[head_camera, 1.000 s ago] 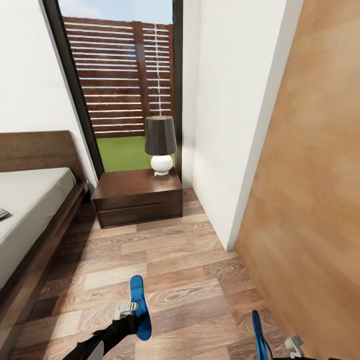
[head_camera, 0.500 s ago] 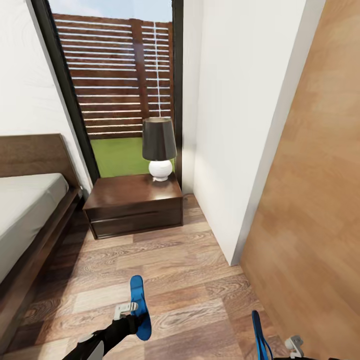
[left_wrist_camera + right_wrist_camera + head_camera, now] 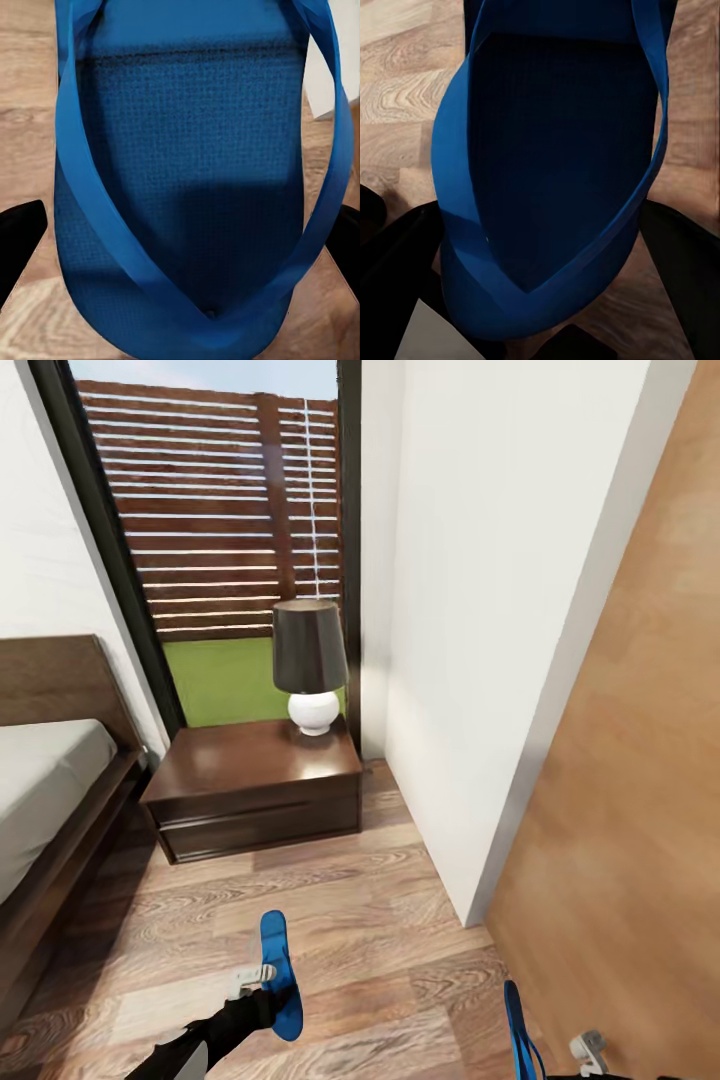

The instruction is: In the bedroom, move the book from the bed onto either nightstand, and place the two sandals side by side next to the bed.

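- head view takes in a corner of the bedroom: a white wall point(image 3: 470, 620), a tan wood-panelled wall point(image 3: 640, 780) to the right of it, and a brown plank floor point(image 3: 350, 900).
- the tall dark-framed window point(image 3: 210, 550) stands behind the furniture, with a slatted wooden fence and green grass outside.
- the bed point(image 3: 50, 810) sits at the left edge, a dark wooden frame and headboard with an off-white mattress; no book can be made out on the part that shows.
- the nightstand point(image 3: 250, 790) is just beside the bed's head end, on the floor under the window, glossy dark brown with two drawers.
- a lamp point(image 3: 311, 665) with a dark shade and round white base stands on the rear right of the nightstand top.
- the left sandal point(image 3: 278, 972), bright blue, is held above the floor in the left gripper point(image 3: 255, 978), which is clamped on its edge; the left wrist view shows its sole and strap up close point(image 3: 187, 172).
- the right sandal point(image 3: 516, 1028) stands on edge at the bottom right near the panelled wall, gripped by the right gripper point(image 3: 588, 1052); the right wrist view shows it between the dark fingers point(image 3: 682, 262), above the planks.
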Robot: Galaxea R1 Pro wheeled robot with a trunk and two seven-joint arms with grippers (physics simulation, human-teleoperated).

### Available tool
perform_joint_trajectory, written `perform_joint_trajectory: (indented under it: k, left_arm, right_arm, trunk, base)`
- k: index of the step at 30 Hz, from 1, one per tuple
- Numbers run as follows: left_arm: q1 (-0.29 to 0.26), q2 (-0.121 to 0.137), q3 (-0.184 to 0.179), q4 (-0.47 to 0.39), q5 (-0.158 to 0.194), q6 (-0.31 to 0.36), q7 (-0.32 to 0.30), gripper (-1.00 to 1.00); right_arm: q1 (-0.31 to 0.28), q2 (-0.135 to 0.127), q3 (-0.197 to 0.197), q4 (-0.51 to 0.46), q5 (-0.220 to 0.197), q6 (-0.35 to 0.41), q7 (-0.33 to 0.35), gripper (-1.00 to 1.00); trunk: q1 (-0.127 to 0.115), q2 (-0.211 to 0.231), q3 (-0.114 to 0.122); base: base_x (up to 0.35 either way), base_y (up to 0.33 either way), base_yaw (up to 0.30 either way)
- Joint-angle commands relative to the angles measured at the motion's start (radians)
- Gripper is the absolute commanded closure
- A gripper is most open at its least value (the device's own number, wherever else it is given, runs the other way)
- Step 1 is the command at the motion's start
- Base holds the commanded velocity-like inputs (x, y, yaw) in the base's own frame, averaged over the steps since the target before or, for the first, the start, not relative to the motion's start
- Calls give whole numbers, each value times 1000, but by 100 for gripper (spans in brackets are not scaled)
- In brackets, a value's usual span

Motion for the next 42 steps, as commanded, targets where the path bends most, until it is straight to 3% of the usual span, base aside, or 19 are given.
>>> perform_joint_trajectory:
  k: [1,17,42]
  left_arm:
    - [-1,0,1,1,7,-1,-5,100]
    - [0,0,1,1,8,0,-5,100]
    - [0,0,1,1,8,1,-5,100]
  right_arm:
    - [-1,-1,6,0,-11,6,4,100]
    - [-1,0,6,0,-11,6,3,100]
    - [-1,1,6,0,-11,6,2,100]
  trunk:
    - [0,0,-1]
    - [0,0,-2]
    - [0,0,-6]
  base:
    - [325,-88,0]
    - [321,-51,25]
    - [95,-41,274]
